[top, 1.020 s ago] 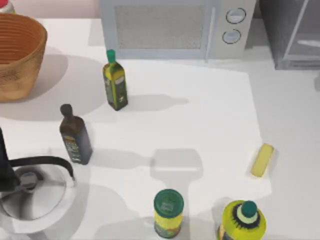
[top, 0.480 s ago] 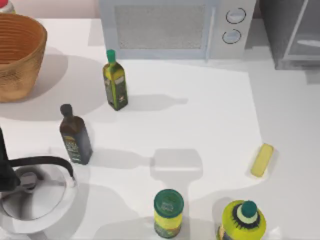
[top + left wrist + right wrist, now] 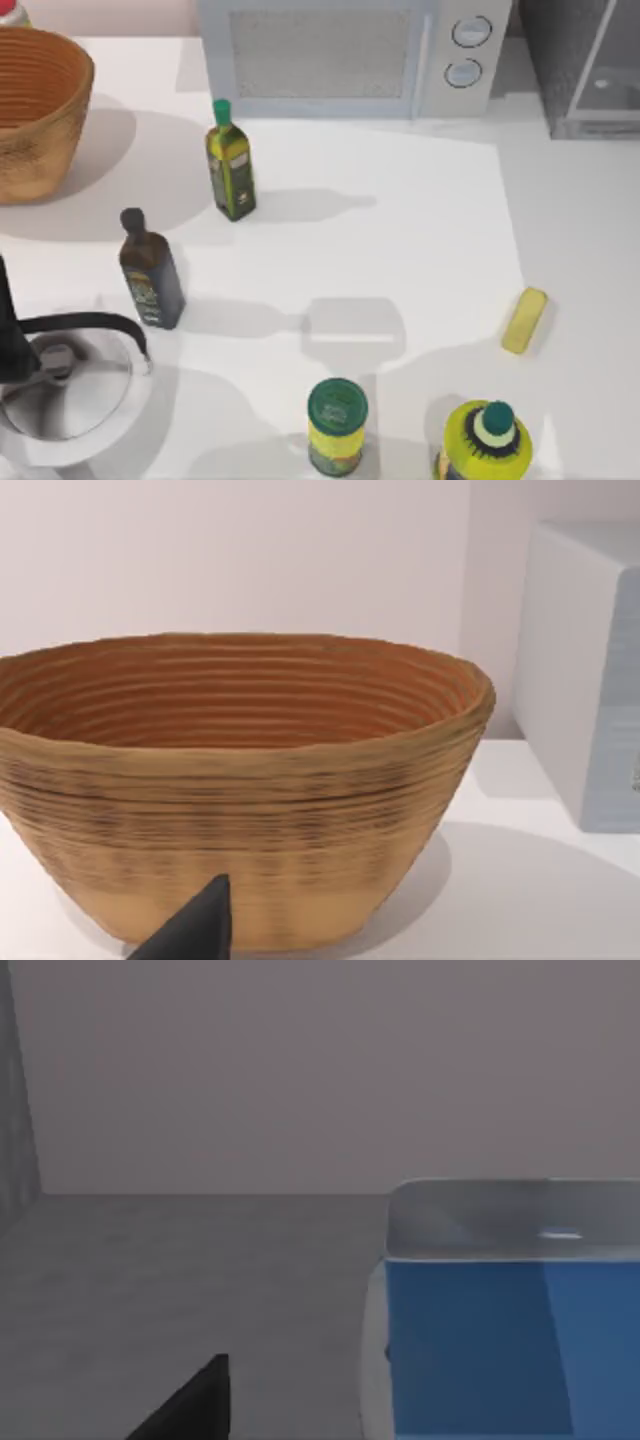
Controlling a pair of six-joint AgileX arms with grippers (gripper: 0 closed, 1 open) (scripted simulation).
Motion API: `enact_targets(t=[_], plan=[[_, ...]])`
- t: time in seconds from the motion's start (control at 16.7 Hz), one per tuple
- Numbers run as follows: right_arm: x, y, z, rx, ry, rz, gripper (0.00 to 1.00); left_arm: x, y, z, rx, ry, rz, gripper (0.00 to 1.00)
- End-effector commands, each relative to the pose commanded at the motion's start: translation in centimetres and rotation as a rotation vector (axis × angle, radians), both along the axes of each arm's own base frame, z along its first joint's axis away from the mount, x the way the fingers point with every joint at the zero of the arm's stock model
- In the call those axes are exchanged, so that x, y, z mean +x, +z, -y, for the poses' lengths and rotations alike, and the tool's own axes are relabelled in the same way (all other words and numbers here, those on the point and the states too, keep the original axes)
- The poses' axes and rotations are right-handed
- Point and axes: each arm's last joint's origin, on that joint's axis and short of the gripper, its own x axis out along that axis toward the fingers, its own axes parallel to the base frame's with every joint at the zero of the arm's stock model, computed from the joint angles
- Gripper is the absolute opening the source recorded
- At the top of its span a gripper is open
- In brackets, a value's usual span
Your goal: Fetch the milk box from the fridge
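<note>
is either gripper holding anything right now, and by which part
No. The right wrist view shows the milk box close ahead, but no fingers closed on it.

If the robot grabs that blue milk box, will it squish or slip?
The milk box probably holds its shape: the right wrist view shows flat blue faces and straight edges. Its sides look smooth, so it might slip in a weak grip. Standing flat on the fridge floor, it seems more likely to slide than roll.

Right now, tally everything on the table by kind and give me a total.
Bottles: 3 (green-capped, dark, yellow)
Green-lidded can: 1
Wicker basket: 1
Microwave: 1
Fridge: 1
Yellow block: 1
Blue milk box: 1, seen in the right wrist view
Pot with a black handle: 1
Red-capped container: 1
Total: 11
</note>
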Motion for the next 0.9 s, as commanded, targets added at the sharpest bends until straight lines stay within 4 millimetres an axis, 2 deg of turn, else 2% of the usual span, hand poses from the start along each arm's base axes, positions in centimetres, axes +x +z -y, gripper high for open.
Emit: enact_targets(t=[0.12,0.36,0.9], plan=[[0.63,-0.03,-0.07,0.001,0.000,-0.005,1.00,0.00,0.00,0.00,0.000,0.000,0.000,1.00],[0.66,-0.01,-0.08,0.001,0.000,-0.005,1.00,0.00,0.00,0.00,0.000,0.000,0.000,1.00],[0.66,-0.01,-0.08,0.001,0.000,-0.005,0.32,0.00,0.00,0.00,0.000,0.000,0.000,1.00]])
